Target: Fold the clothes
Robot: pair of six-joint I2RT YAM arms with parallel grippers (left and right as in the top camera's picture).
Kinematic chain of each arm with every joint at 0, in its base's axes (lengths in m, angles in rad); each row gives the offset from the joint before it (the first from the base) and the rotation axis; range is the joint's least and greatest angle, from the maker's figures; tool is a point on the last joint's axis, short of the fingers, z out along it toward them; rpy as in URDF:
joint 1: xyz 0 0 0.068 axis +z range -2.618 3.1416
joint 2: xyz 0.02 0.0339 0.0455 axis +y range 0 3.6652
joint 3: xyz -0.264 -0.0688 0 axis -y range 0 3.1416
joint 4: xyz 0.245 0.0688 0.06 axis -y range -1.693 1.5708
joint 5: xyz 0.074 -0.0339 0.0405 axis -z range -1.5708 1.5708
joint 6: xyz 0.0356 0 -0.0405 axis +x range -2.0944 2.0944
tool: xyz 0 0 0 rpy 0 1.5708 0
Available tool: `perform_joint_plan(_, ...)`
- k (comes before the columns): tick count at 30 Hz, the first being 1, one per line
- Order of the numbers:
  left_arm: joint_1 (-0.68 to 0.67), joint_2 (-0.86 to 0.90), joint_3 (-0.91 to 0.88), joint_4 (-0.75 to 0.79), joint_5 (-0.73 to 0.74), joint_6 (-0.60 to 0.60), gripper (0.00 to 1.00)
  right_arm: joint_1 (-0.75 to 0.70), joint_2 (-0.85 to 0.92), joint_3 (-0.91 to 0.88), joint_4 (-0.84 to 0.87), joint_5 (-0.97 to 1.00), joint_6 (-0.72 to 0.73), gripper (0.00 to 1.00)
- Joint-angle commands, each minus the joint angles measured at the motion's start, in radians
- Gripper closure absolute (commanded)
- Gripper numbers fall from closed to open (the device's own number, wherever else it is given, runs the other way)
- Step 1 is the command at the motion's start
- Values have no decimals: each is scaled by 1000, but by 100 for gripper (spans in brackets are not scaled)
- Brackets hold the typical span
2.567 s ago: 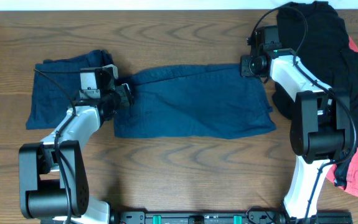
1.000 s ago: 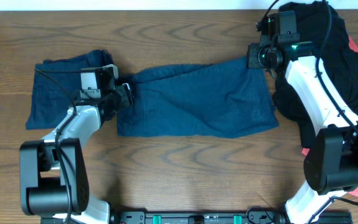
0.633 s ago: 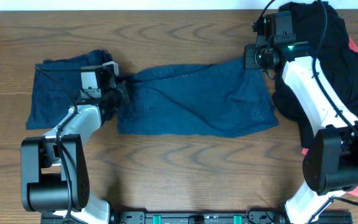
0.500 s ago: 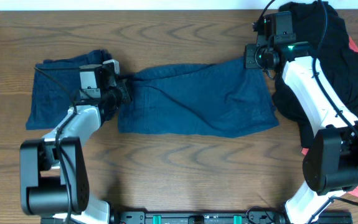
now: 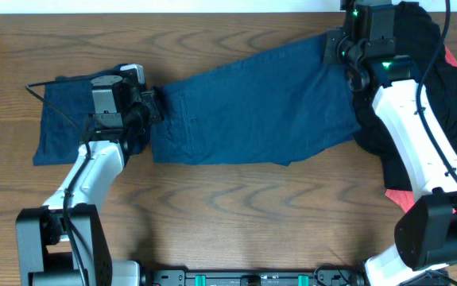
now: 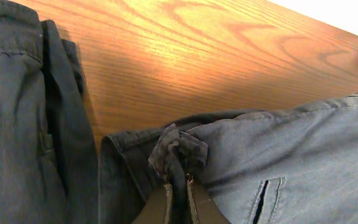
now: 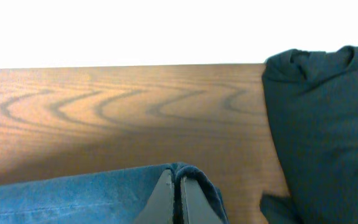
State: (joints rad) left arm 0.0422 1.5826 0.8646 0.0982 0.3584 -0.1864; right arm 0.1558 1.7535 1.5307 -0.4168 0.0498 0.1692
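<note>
Fingers of your left gripper (image 6: pixel 177 186) and right gripper (image 7: pixel 175 180) are pinching one wrinkly navy cloth garment (image 5: pixel 252 103), beside a second navy garment (image 5: pixel 61 119).

brown wooden table (image 5: pixel 236 214), filling nearly the whole overhead view. wavy grain in long loops and ovals along its length, darker lines on a mid-brown ground. looks warmer and more orange through the left wrist camera, with a paler glow toward the far right corner. shows in the right wrist view as a broad band with the same looping grain, lighter at upper left, shaded lower down. plain white strip (image 5: pixel 172 5) beyond the far edge, bright and featureless, taking up the top part of the right wrist view. at the near edge, black rail (image 5: pixel 172 278) running left to right, with small green pieces (image 5: pixel 200 280) set along it.
</note>
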Motion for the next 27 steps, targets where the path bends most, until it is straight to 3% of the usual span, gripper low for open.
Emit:
perform_joint_plan(1,0,31,24,25,-54,-1,93,6,31,6,12,60,9,99)
perform_joint_plan(5,-4,57,24,61,-55,-1,90,6,68,6,13,68,10,99)
perform_joint_plan(6,-4,64,24,67,-55,-2,85,6,80,6,13,73,10,99)
perform_joint_plan(8,-4,71,24,70,-55,-1,61,6,100,6,16,88,10,99)
perform_joint_plan(9,-4,72,24,69,-56,-1,53,5,109,6,17,100,10,94)
perform_joint_plan(10,-4,72,24,68,-56,-1,47,4,119,6,18,116,10,83)
perform_joint_plan(12,-4,70,24,64,-54,-1,37,-1,128,6,16,126,10,79)
perform_joint_plan(19,-4,-10,24,-113,-53,-1,37,-14,115,6,-18,117,9,79)
perform_joint_plan(27,-4,-84,24,-512,-3,-2,37,8,113,6,-176,-203,-2,70)
